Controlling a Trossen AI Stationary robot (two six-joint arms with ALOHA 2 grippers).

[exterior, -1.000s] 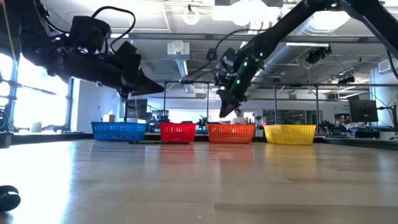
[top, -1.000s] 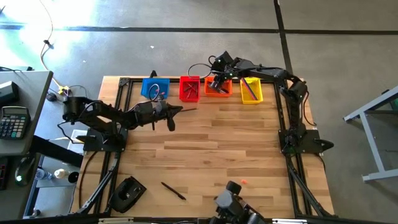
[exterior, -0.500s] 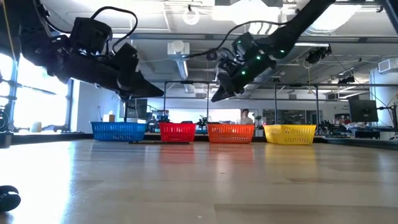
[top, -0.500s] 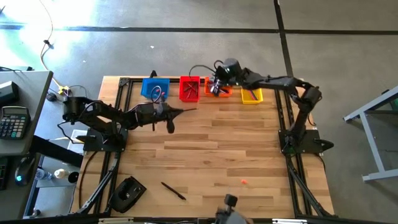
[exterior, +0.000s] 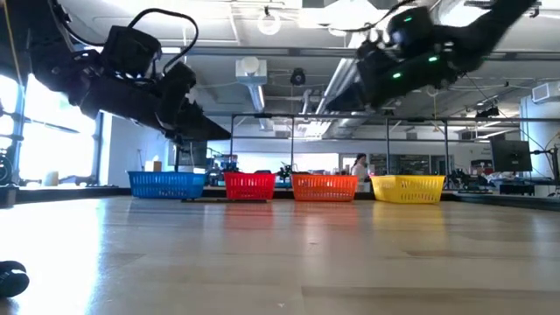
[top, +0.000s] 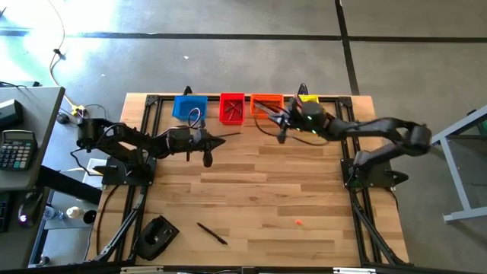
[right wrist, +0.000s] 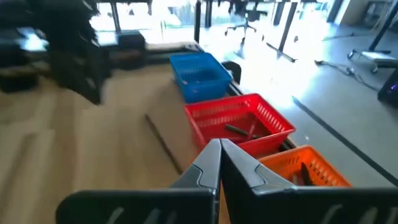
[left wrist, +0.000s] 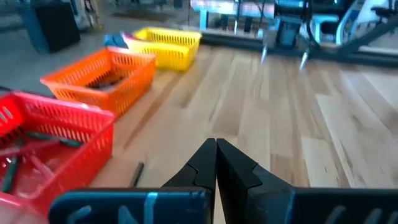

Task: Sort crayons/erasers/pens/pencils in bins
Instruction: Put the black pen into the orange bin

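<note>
Four bins stand in a row at the table's far edge: blue point(top: 189, 107), red point(top: 232, 107), orange point(top: 266, 102) and yellow point(top: 307, 99), the last partly under my right arm. Thin sticks lie in the red bin point(right wrist: 239, 127). A dark pen point(top: 211, 233) and a tiny orange eraser point(top: 298, 223) lie near the front edge. Another dark stick point(left wrist: 137, 173) lies on the table before the red bin. My left gripper point(left wrist: 216, 144) hovers shut before the blue and red bins. My right gripper point(right wrist: 219, 144) hangs shut before the orange bin, pointing toward the table's left.
A black device point(top: 156, 236) sits at the near left corner. Black frame rails point(top: 149, 122) run along the table's left and right sides. A side desk with a calculator point(top: 17, 148) stands left of the table. A person point(exterior: 360, 166) shows far behind the bins.
My right gripper has risen from over the orange bin and drawn back toward the table's right and near side. It has tipped from pointing down to nearly level, now facing the table's left. My left arm has kept still.
</note>
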